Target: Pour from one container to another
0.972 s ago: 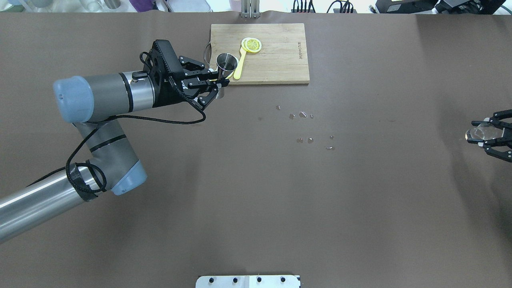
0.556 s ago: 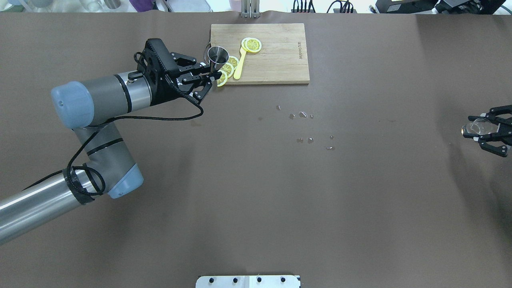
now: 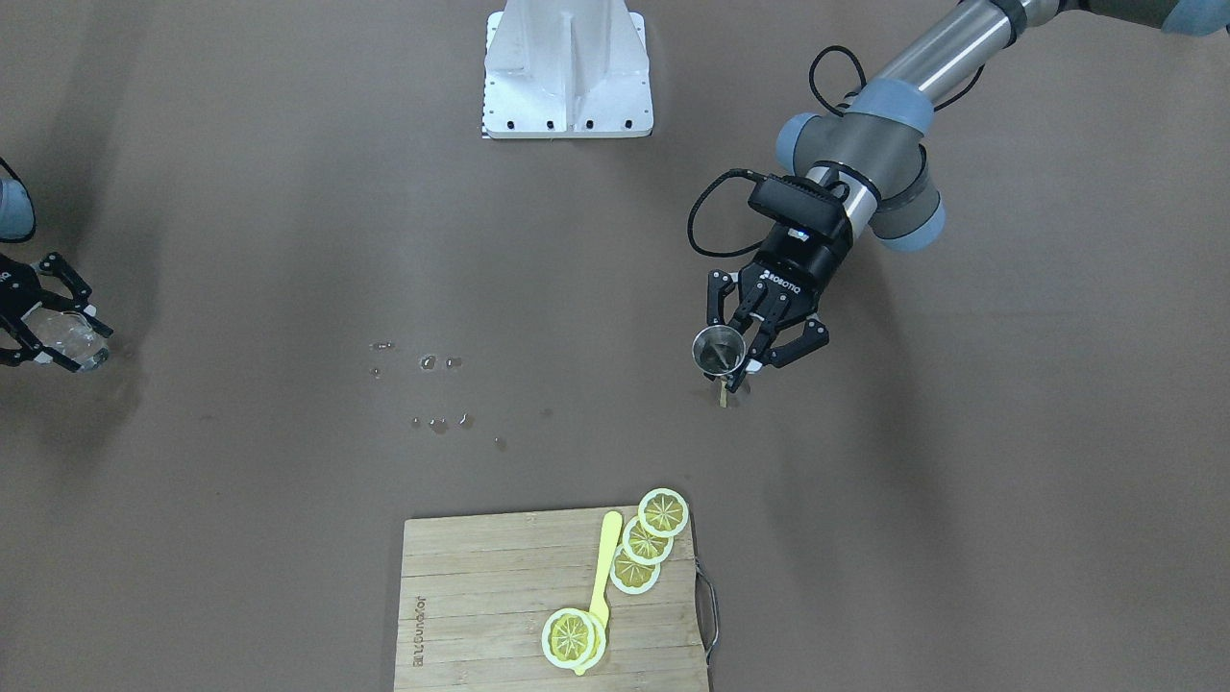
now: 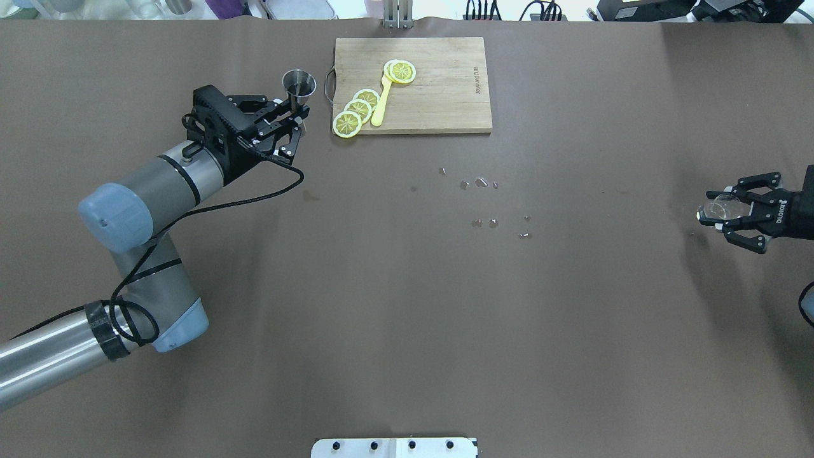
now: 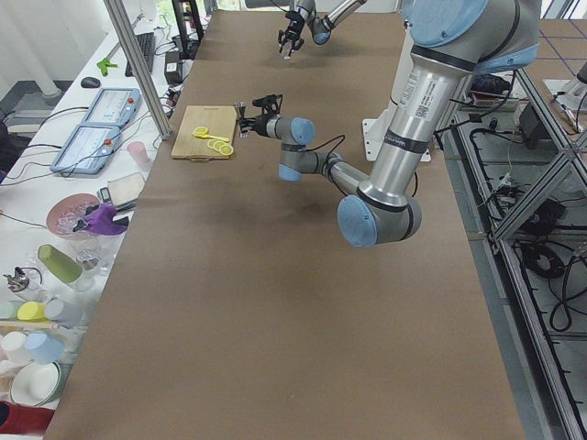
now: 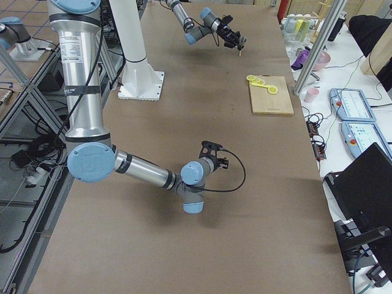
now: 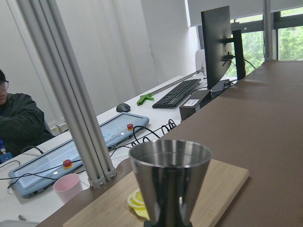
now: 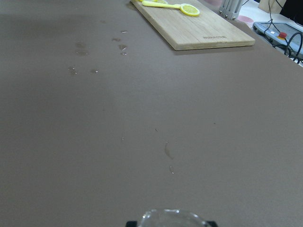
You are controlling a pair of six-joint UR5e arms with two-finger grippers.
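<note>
My left gripper (image 4: pixel 298 121) is shut on the narrow waist of the steel jigger (image 4: pixel 299 83), which is held upright above the table just left of the cutting board. The front-facing view shows the jigger (image 3: pixel 719 349) in the same grip, and the left wrist view shows the jigger's (image 7: pixel 170 179) open cone close up. My right gripper (image 4: pixel 716 212) is at the far right, shut on the clear glass (image 4: pixel 714 207), which seems tipped sideways. The glass (image 3: pixel 65 347) shows at that view's left edge. Only the glass rim (image 8: pixel 170 217) shows in the right wrist view.
A wooden cutting board (image 4: pixel 445 95) at the back centre carries lemon slices (image 4: pixel 357 109) and a yellow spoon (image 4: pixel 383 98). Small droplets (image 4: pixel 481 183) dot the brown table near the middle. The robot base plate (image 3: pixel 567 67) sits at the near edge.
My left arm has carried the jigger leftward, off the board's corner. My right gripper has come further in from the right edge with the glass.
</note>
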